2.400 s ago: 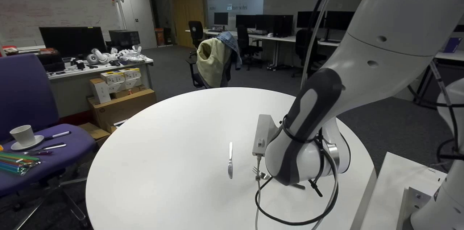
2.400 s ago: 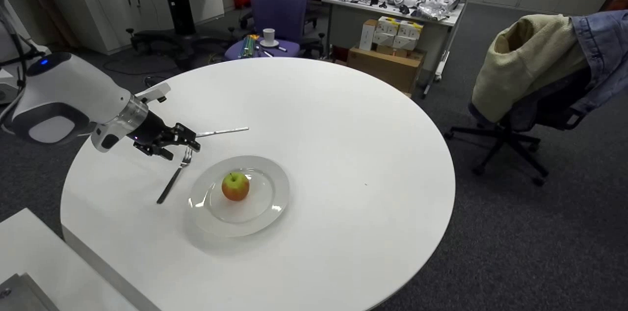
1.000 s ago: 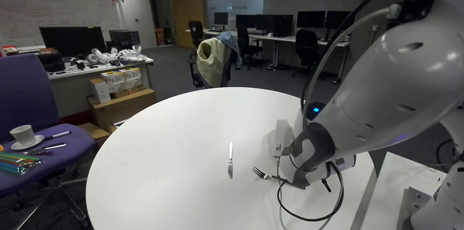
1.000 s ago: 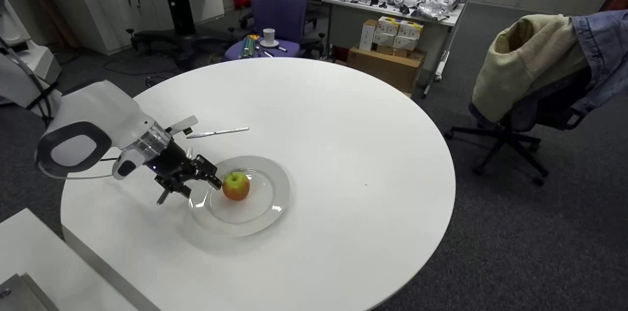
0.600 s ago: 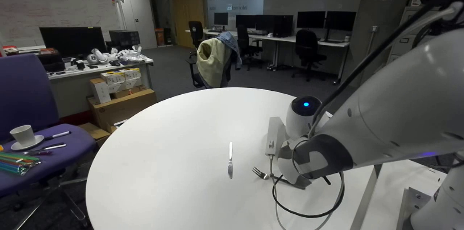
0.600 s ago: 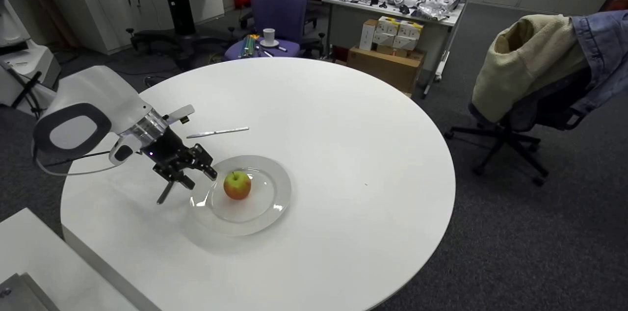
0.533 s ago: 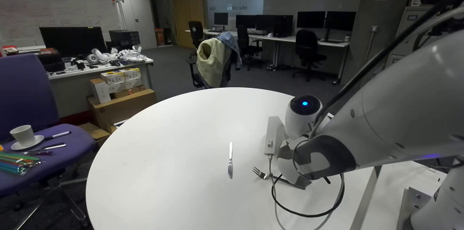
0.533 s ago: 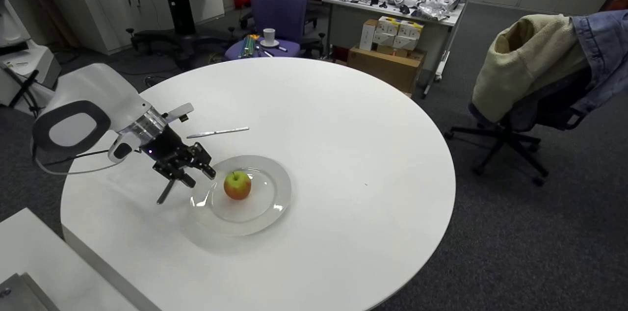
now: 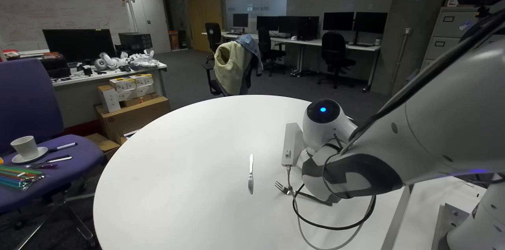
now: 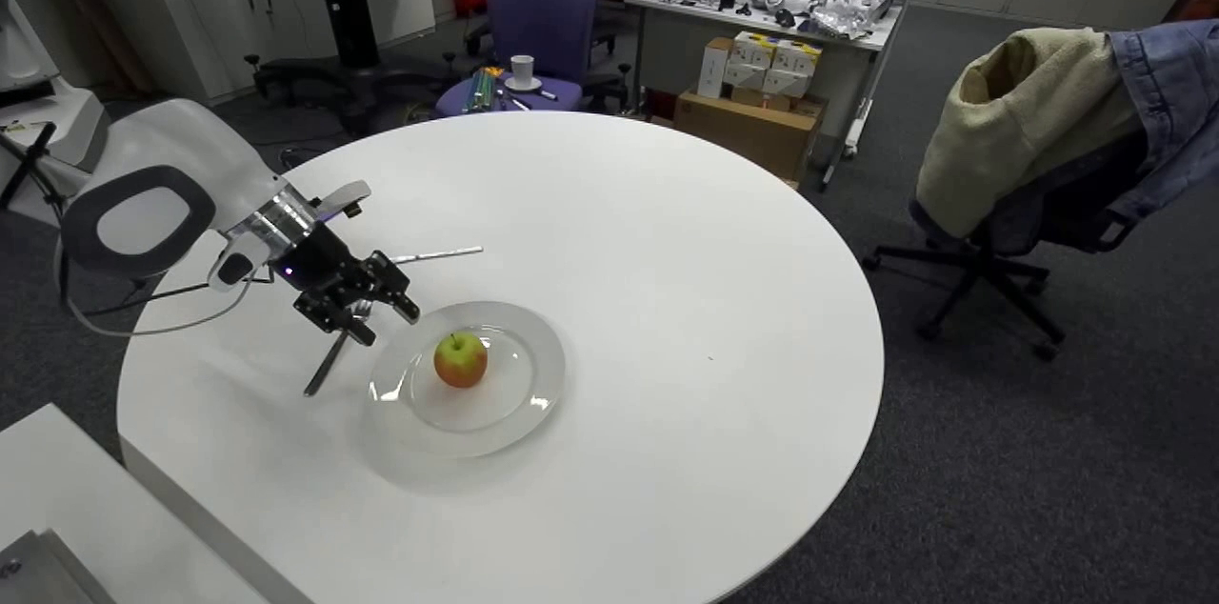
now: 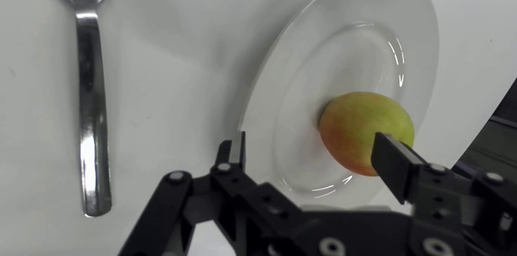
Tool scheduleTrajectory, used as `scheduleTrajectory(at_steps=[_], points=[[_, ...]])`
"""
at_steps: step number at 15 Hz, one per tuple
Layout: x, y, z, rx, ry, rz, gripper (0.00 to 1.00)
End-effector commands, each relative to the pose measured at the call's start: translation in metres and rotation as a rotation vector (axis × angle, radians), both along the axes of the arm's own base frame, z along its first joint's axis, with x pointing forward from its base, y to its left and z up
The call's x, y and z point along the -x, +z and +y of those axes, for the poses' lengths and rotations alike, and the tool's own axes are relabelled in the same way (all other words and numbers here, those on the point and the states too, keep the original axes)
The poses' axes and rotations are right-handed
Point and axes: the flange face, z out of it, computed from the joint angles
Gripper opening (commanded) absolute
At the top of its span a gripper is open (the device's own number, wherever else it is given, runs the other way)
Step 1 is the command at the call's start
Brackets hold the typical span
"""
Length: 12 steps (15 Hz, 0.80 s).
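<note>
My gripper [image 10: 388, 323] is open and empty, tilted downward above the table beside the plate. A green and red apple [image 10: 461, 360] sits on a white plate [image 10: 529, 337], just past the fingertips. In the wrist view, one finger [image 11: 398, 159] overlaps the apple [image 11: 359, 122] in the picture; the other finger [image 11: 238, 151] overlaps the rim of the plate [image 11: 278, 58]. A fork [image 10: 329, 364] lies on the table below the gripper and shows along one side of the wrist view [image 11: 92, 106]. In an exterior view, the arm hides the gripper, apple and plate.
A table knife [image 9: 251, 175] lies on the round white table [image 9: 177, 155], near the fork [image 9: 313, 198]. Cables [image 9: 335, 228] loop below the wrist. A purple chair [image 10: 543, 4] with a cup [image 10: 522, 69] and a chair with a jacket [image 10: 1029, 109] stand beyond the table edge.
The gripper first came down and forward to the apple, then rose and drew back slightly, staying open. The apple and plate shifted very slightly away from the gripper.
</note>
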Motion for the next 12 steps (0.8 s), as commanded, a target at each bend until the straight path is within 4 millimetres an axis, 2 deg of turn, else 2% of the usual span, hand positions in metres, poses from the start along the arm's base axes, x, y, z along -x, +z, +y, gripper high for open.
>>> scheduleTrajectory(at_steps=[1, 6, 12], points=[[-0.004, 0.006, 0.005, 0.0, -0.009, 0.007, 1.0], [-0.007, 0.006, 0.01, -0.019, -0.017, -0.004, 1.0], [-0.002, 0.006, -0.006, -0.188, -0.159, -0.05, 1.0]])
